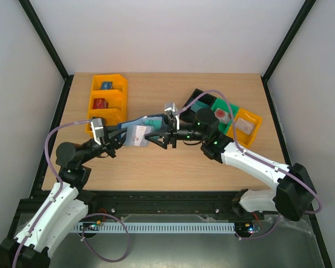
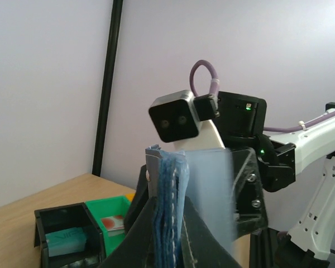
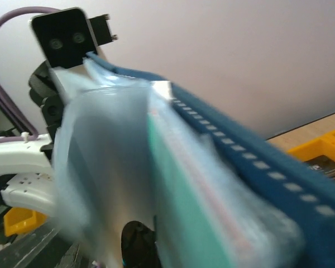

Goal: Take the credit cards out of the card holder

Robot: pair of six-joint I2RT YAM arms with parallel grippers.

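The dark navy card holder (image 1: 135, 127) hangs above the table's middle, edge-on between my left gripper's (image 1: 113, 140) black fingers (image 2: 128, 240). That gripper is shut on the card holder (image 2: 167, 206). A pale plastic sleeve (image 2: 212, 190) stands beside the holder's stitched edge. My right gripper (image 1: 163, 135) meets the holder's right end with its jaws apart. In the right wrist view a teal credit card (image 3: 184, 195) and a pale blurred plastic sleeve fill the frame beside the holder's navy stitched edge (image 3: 257, 167). Only one dark fingertip (image 3: 137, 245) shows there.
An orange bin (image 1: 106, 97) with small blue and red items stands at the back left. A black bin (image 1: 194, 102), a green bin (image 1: 219, 106) and another orange bin (image 1: 255, 120) sit at the back right, behind the right arm.
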